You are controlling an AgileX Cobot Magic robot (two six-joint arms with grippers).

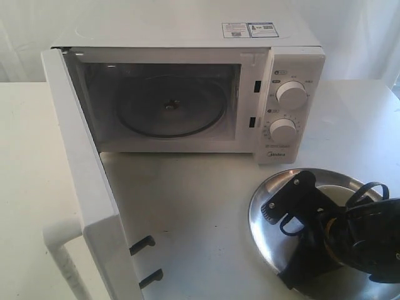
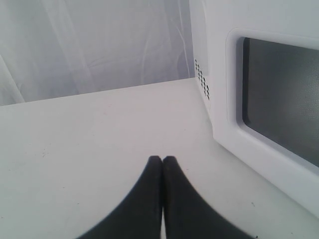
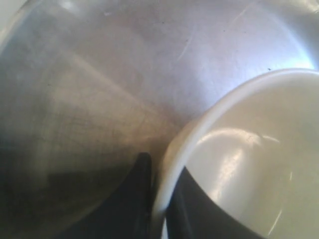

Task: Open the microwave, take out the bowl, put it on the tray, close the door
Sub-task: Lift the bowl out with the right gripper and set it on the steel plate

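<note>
Evidently the job was well along. The microwave (image 1: 187,34) stood with its door (image 1: 81,187) swung wide toward the front left, its two black latch hooks (image 1: 142,245) pointing into the open. The cavity held only the glass turntable plate (image 1: 165,106). That left a clear path out of the oven, and it is probably why the door was opened so far.

The bowl (image 3: 249,164) was over the stainless-steel tray (image 1: 265,215), in front of the microwave and to the right. The right gripper (image 3: 160,204) pinched the bowl's rim, with one black finger (image 3: 139,194) outside the wall and the other inside. Gripping by the rim kept the bowl level and mouth-up, and let it go down without the jaws fouling the tray's raised edge. The right wrist view showed the tray's shiny floor (image 3: 99,74) close beneath the bowl. Whether the bowl's base already rested on it could not be told.

The left gripper (image 2: 162,164) was closed on nothing, its fingertips pressed together low over the white table (image 2: 75,149). It sat just outside the door's outer face (image 2: 234,134) with the dark window (image 2: 284,94), apart from it. I judge that it was waiting there on the swing side, ready to push the door shut.

What remained, then, was letting go of the bowl and closing the door.
</note>
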